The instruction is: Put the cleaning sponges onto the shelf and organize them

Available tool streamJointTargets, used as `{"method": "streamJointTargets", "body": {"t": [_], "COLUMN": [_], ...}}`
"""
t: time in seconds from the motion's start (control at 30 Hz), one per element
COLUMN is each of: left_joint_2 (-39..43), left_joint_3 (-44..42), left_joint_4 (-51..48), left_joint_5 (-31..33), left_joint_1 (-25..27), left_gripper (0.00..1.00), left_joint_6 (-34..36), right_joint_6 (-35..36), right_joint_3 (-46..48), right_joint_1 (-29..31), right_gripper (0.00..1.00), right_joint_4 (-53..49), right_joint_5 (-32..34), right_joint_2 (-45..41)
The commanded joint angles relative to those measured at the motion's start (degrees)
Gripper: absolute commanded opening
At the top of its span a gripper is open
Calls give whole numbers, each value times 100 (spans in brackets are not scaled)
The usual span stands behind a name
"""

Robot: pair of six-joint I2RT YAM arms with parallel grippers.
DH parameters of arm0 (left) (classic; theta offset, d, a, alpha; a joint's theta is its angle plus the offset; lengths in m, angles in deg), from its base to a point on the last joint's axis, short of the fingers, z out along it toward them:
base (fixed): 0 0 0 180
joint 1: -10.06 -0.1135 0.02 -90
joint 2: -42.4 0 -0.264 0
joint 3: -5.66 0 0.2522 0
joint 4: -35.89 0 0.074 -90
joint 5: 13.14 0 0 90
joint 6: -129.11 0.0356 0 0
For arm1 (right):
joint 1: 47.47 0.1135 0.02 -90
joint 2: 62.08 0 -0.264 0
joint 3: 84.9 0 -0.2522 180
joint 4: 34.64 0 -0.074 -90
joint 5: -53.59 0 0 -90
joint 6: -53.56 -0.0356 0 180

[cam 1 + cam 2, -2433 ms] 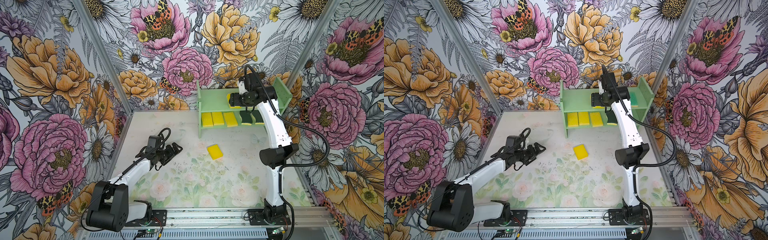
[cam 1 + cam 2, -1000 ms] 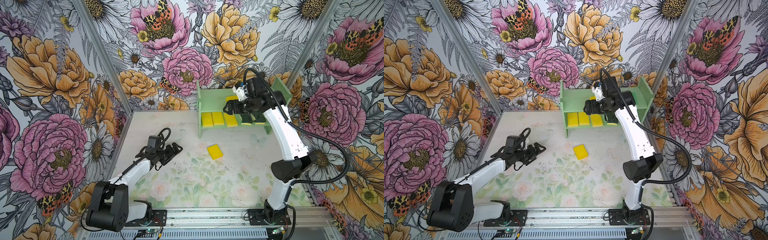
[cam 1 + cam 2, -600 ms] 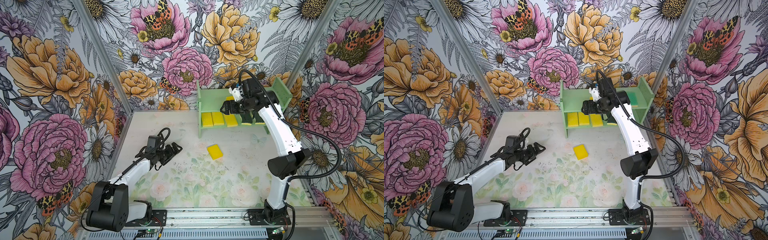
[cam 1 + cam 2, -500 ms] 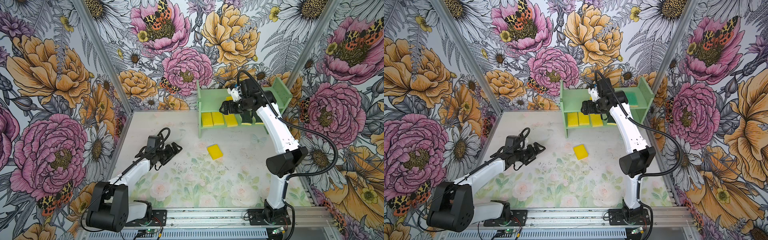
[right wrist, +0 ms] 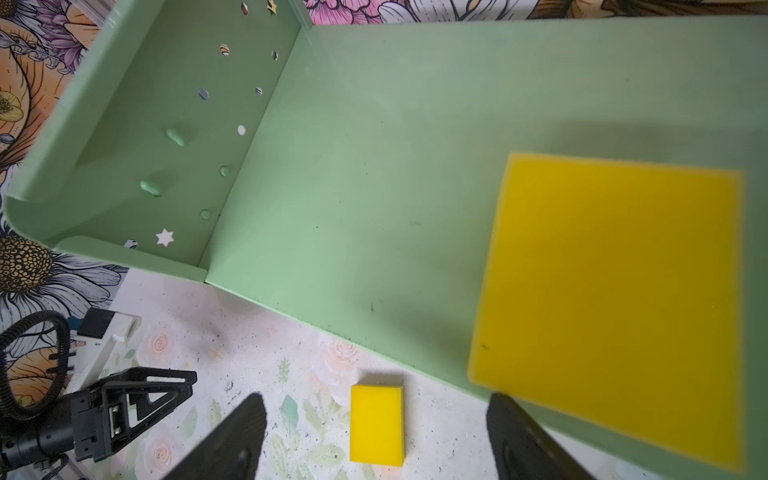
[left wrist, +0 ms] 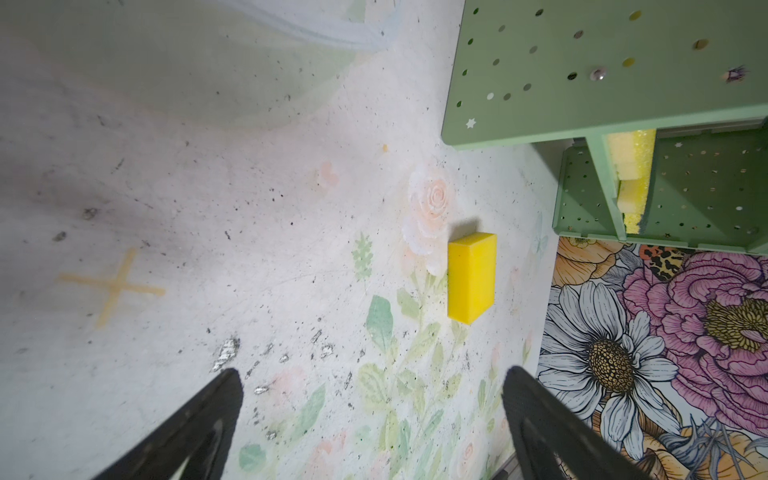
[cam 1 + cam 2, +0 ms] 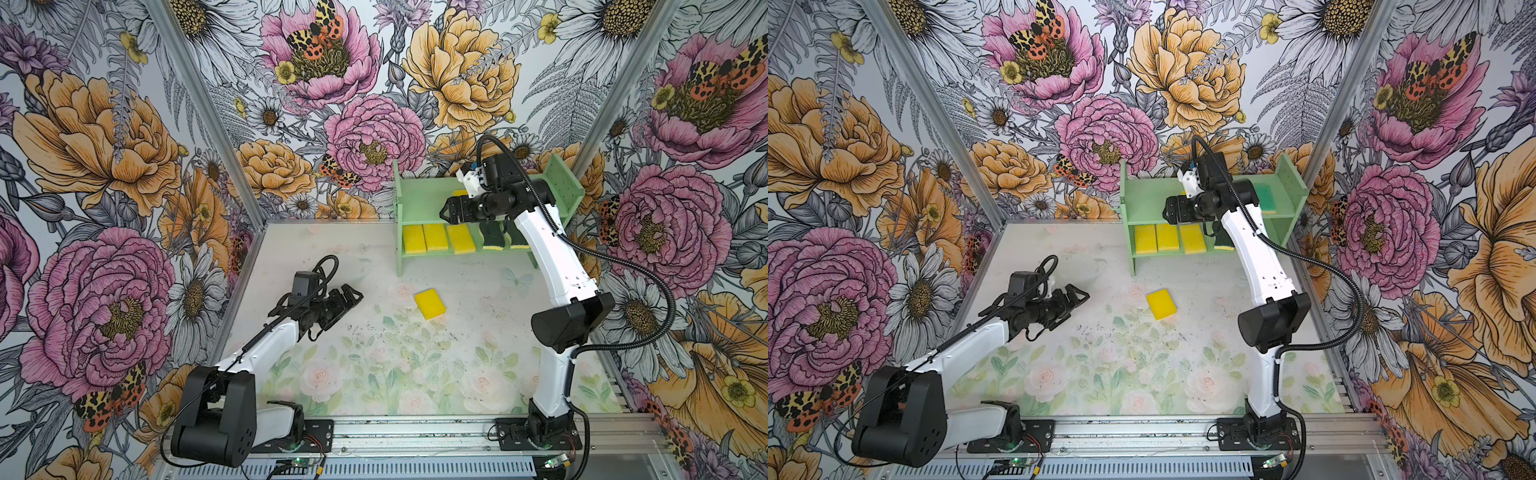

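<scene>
Right wrist view looks down on the upper board of the shelf (image 5: 374, 166), where one flat yellow sponge (image 5: 611, 307) lies toward the middle. The part of the board near the pierced side panel is bare. The right gripper (image 7: 451, 212) hangs above the front edge of this board. Its jaws stand wide apart and hold nothing.

In both top views the lower tier carries three yellow sponges (image 7: 434, 237) side by side. Next to them are the dark-green-topped sponges (image 7: 492, 237), partly hidden by the arm. In a top view a teal-topped sponge (image 7: 1264, 193) shows at the far end of the upper board. I cannot tell whether one or two are there.

One loose yellow sponge (image 7: 430, 304) lies on the table (image 7: 374, 374), in front of the shelf and well apart from it. The left gripper (image 7: 353, 295) hovers low over the table, pointing toward this sponge but not near it. Its jaws are also wide open and empty.

In my judgement the task is almost finished. Only the loose yellow sponge is left to place, probably on the bare part of the upper board.
</scene>
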Motion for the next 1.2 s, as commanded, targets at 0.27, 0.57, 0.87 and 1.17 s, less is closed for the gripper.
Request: {"method": "streamJointTargets", "body": {"t": [0.27,0.57,0.87,1.17], "left_joint_2": [166,134,59,-11], "left_joint_3": [-78,-42,28,98], "left_joint_4": [65,65,65,63], "left_joint_5": [-89,-93,-94,-45], "left_joint_1": [-75,-66,-53,32], "left_gripper": [99,99,99,99], "left_joint_6": [78,70,49,-1], "right_joint_6": [444,568,265,23], "right_joint_3": [546,2758,6008,7833], "right_joint_1": [-4,224,723,1090], "right_gripper": [88,100,100,100], "right_joint_4": [142,688,2601,3982], "right_joint_5": [-770,-476,-267,-154], "right_joint_2": [-681,-1982,-3483,-3517]}}
